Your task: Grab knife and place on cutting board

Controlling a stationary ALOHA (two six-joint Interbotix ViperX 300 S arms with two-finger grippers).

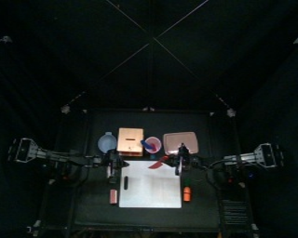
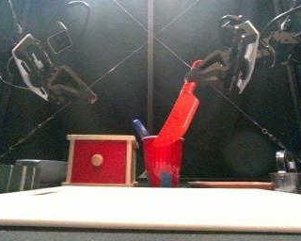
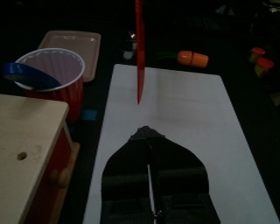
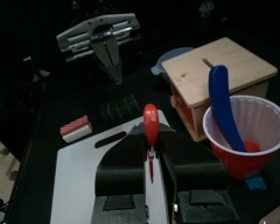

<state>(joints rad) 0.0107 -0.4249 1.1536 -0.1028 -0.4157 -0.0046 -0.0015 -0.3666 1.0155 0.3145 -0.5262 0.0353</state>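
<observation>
Left gripper (image 2: 68, 91) is hanging above the cutting board (image 3: 166, 131), jaws apart and holding nothing. Beyond its fingertips the red knife (image 3: 139, 52) is pointing tip-down over the white board, not touching it. Right gripper (image 4: 150, 166) is gripping the knife's handle, jaws clamped on it, blade extending past the fingertips. A red cup (image 4: 250, 136) holding a blue utensil (image 4: 222, 96) is standing just beside that gripper.

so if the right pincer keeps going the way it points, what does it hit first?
Most likely the left gripper. The right pincer is shut on the knife, pointing nearly level over the board's edge, so the blade would touch first. Depth is unclear.
</observation>
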